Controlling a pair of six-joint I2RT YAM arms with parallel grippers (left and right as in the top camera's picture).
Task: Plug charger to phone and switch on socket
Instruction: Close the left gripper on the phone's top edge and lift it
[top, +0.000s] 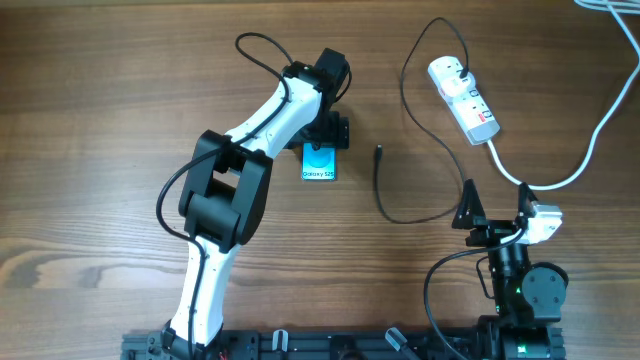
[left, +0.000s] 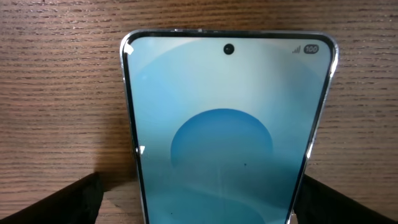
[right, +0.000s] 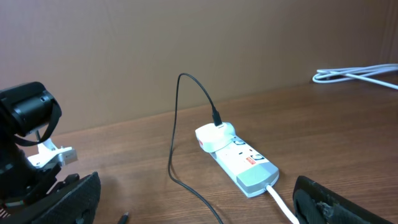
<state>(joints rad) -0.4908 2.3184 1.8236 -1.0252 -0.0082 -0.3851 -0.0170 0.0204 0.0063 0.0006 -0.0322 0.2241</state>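
The phone (top: 319, 167) lies flat on the wooden table, teal screen up, with a white "Galaxy S25" strip. My left gripper (top: 326, 138) is low over its far end. In the left wrist view the phone (left: 227, 118) fills the frame between the open fingers (left: 208, 208); the left finger stands apart from its edge. The charger's black cable (top: 404, 105) runs from the white adapter (top: 446, 71) plugged into the socket (top: 466, 103) to its loose plug tip (top: 379, 153) right of the phone. My right gripper (top: 495, 210) is open and empty, facing the socket (right: 242, 163).
The socket's thick white cord (top: 592, 135) curves off to the far right edge and also shows in the right wrist view (right: 357, 73). The plug tip (right: 124, 217) lies near the phone. The left arm (right: 25, 124) stands at that view's left.
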